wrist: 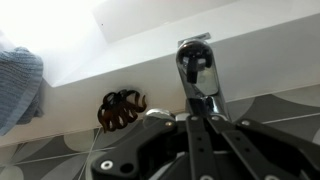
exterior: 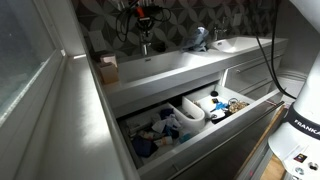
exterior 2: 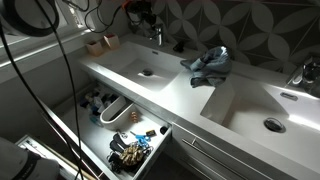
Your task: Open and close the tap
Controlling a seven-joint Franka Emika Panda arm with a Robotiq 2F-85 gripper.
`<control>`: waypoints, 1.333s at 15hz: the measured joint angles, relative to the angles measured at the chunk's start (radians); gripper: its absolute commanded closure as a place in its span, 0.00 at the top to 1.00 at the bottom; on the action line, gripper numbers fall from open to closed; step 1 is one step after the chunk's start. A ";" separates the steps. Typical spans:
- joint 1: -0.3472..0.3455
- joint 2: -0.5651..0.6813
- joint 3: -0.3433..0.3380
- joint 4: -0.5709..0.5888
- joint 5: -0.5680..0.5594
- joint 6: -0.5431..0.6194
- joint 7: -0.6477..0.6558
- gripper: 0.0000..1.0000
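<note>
Bathroom vanity with a long white basin: the tap is seen upright at the back edge, just below the gripper. The jaws are not clamped on it. A blue-white cloth is bunched between the bowls, and a drawer is pulled open beneath.

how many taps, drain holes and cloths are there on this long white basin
taps: 2, the tap and the twin tap
drain holes: 2
blue cloth: 1
total: 5
</note>
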 measured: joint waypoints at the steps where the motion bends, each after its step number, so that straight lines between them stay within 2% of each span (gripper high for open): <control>1: -0.001 0.003 -0.003 0.004 0.000 0.000 0.000 0.00; 4: -0.002 0.011 -0.008 0.019 0.000 -0.021 0.000 0.00; 9: -0.003 0.006 -0.015 0.042 0.000 -0.150 0.002 0.00; 13: -0.007 -0.003 -0.033 0.042 0.002 -0.159 0.009 0.00; 17: -0.043 -0.007 -0.028 0.042 0.042 -0.178 0.008 0.00; 20: -0.090 -0.011 -0.011 0.042 0.113 -0.199 -0.011 0.00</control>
